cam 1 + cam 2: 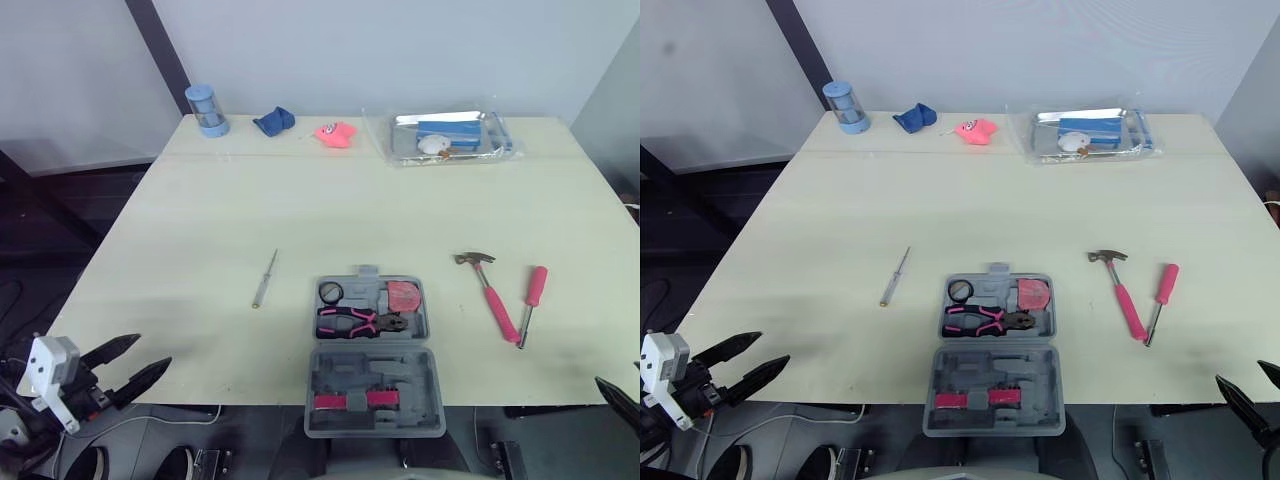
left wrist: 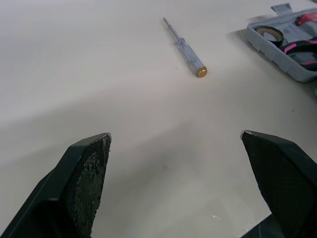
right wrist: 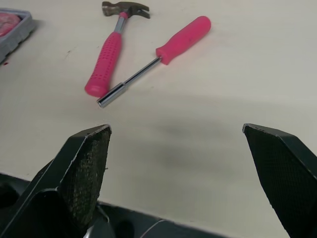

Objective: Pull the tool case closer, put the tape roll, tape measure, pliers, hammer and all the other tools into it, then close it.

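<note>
At the near edge of the counter (image 1: pixel 200 210), in the middle, the tool case (image 1: pixel 372 350) lies open, and its near half reaches a little over the edge. So I judge that the pulling is done. The far half already holds the tape roll (image 1: pixel 331 292), the tape measure (image 1: pixel 404 295) and the pliers (image 1: pixel 360 322). Three tools are not yet inside: the hammer (image 1: pixel 487 290) and the pink screwdriver (image 1: pixel 531 300), both to the right of the case, and the slim screwdriver (image 1: pixel 264 279) to its left. After them, the closing is also left to do.

The hammer's long axis runs from far to near and leans a little to the right. Its head is at the far end and its pink handle comes toward the robot. The pink screwdriver lies just beside it, not touching, with the handle far and the metal tip near; the near ends of the two come close together. The slim screwdriver points its tip away from the robot and its brass cap toward the near edge. The pliers lie across the case, handles to the left and nose to the right.

The left jaws stand wide apart and hold nothing, low by the near left corner of the counter. The right jaws are also wide apart and empty, at the near right edge, with the hammer and the pink screwdriver in front of them.
</note>
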Controlling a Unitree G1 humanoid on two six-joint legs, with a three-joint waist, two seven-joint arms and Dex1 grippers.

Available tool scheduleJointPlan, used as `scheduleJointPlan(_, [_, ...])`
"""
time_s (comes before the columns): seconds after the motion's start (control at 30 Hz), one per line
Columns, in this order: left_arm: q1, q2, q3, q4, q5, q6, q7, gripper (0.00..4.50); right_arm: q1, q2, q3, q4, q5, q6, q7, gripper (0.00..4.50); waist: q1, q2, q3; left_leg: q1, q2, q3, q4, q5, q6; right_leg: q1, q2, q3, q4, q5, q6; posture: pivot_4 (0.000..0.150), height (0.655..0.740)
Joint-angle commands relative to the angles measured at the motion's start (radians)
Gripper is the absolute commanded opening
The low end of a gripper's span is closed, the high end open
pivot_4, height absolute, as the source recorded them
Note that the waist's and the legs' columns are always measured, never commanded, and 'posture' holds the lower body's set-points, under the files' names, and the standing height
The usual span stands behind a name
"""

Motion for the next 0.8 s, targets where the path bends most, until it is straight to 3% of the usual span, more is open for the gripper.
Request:
scheduleJointPlan(0.03, [-0.01, 0.014, -0.05, -0.067, 0.023, -0.031, -0.034, 4.5, -0.011, -0.038, 0.046, -0.166, 0.033, 0.082, -0.016, 4.46, 0.0, 0.0, 0.0, 0.0, 0.0, 0.0, 0.0, 0.0, 0.0, 0.0, 0.0, 0.0, 0.0, 0.0, 0.0, 0.15, 0.74])
scheduleJointPlan(0.33, [-0.133, 0.027, -0.253, -0.112, 0.103, -0.075, -0.087, 4.5, -0.144, -0.132, 0.287, -0.373, -0.024, 0.211, -0.021, 4.46, 0.005, -0.001, 0.0, -0.001, 0.0, -0.001, 0.0, 0.0, 0.0, 0.0, 0.0, -0.002, -0.002, 0.0, 0.0, 0.15, 0.74])
scheduleJointPlan(0.37, [-0.152, 0.027, -0.277, -0.116, 0.109, -0.071, -0.093, 4.24, -0.169, -0.146, 0.32, -0.375, -0.038, 0.222, -0.017, 4.49, 0.005, -0.001, 0.0, -0.002, 0.0, -0.002, 0.0, 0.0, 0.0, 0.0, 0.0, -0.002, -0.002, 0.0, 0.0, 0.15, 0.74])
scheduleJointPlan(0.47, [-0.222, 0.022, -0.356, -0.101, 0.137, -0.079, -0.118, 3.32, -0.26, -0.166, 0.426, -0.35, -0.075, 0.237, 0.005, 3.73, 0.004, -0.001, 0.0, -0.001, 0.0, -0.001, 0.0, 0.0, 0.0, 0.0, 0.0, -0.002, -0.001, 0.001, 0.001, 0.15, 0.74])
scheduleJointPlan(0.6, [-0.313, 0.014, -0.461, -0.036, 0.19, -0.106, -0.158, 1.33, -0.353, -0.18, 0.553, -0.278, -0.155, 0.22, 0.034, 1.71, 0.003, -0.001, 0.0, -0.002, 0.0, -0.002, 0.0, 0.0, 0.0, 0.0, 0.001, -0.002, -0.001, 0.001, 0.001, 0.15, 0.74])
scheduleJointPlan(0.63, [-0.334, 0.011, -0.481, -0.02, 0.2, -0.112, -0.166, 1.19, -0.37, -0.184, 0.575, -0.261, -0.175, 0.21, 0.04, 1.57, 0.003, -0.001, 0.0, -0.002, 0.0, -0.002, 0.0, 0.0, 0.0, 0.0, 0.001, -0.003, -0.001, 0.001, 0.001, 0.15, 0.74])
scheduleJointPlan(0.7, [-0.368, 0.006, -0.517, 0.003, 0.209, -0.115, -0.186, 0.16, -0.397, -0.193, 0.614, -0.234, -0.21, 0.188, 0.057, 0.45, 0.003, 0.0, 0.0, -0.002, -0.001, -0.003, 0.0, 0.0, 0.0, 0.0, 0.0, -0.003, -0.001, 0.001, 0.001, 0.15, 0.74])
scheduleJointPlan(0.73, [-0.384, 0.002, -0.533, 0.011, 0.214, -0.114, -0.191, 0.02, -0.412, -0.195, 0.634, -0.223, -0.229, 0.175, 0.062, 0.08, 0.003, 0.0, 0.0, -0.003, -0.001, -0.003, 0.0, 0.0, 0.0, 0.0, 0.0, -0.003, -0.002, 0.001, 0.001, 0.15, 0.74])
scheduleJointPlan(0.8, [-0.412, -0.004, -0.565, 0.026, 0.225, -0.105, -0.201, 0.02, -0.449, -0.189, 0.677, -0.196, -0.269, 0.148, 0.064, 0.08, 0.003, 0.0, 0.0, -0.002, -0.001, -0.004, 0.0, 0.0, 0.0, 0.0, 0.0, -0.004, -0.001, 0.001, 0.001, 0.15, 0.74])
